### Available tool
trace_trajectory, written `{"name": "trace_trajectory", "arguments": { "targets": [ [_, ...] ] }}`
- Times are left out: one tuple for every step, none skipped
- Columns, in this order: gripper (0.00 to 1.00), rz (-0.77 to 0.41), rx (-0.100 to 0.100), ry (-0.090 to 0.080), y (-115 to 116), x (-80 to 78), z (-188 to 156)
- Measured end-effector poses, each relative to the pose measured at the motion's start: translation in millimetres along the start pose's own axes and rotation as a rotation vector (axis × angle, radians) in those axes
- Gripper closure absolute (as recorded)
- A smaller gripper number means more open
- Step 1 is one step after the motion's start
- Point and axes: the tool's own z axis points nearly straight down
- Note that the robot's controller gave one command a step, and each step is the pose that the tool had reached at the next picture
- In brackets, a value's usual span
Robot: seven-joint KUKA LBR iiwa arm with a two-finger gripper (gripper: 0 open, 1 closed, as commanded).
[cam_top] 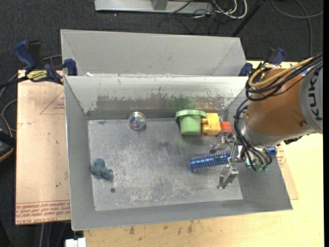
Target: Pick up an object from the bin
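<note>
My gripper [224, 164] is low over the right side of the bin floor, its two metal fingers open, one towards the back and one towards the front. A blue bristly brush [205, 163] lies flat on the floor, and its right end reaches in between the fingers. Whether either finger touches the brush I cannot tell. Just behind the gripper, against the back wall, a green cup-shaped toy [189, 122] lies joined to a yellow and orange block [213, 124].
A shiny silver ball [136, 120] rests at the back wall left of centre. A small grey-blue lump [102, 170] lies near the middle of the left wall. The arm's orange cover and cables hang over the bin's right wall.
</note>
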Motion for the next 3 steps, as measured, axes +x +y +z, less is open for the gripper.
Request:
{"name": "trace_trajectory", "arguments": {
  "targets": [
    [0.0, 0.11, -0.001, -0.012, -1.2, -28.5, 84.0],
    [1.0, 0.108, -0.001, -0.014, -0.9, -29.4, 79.8],
    [1.0, -0.008, 0.002, -0.016, 2.4, -29.6, -49.8]
  ]
}}
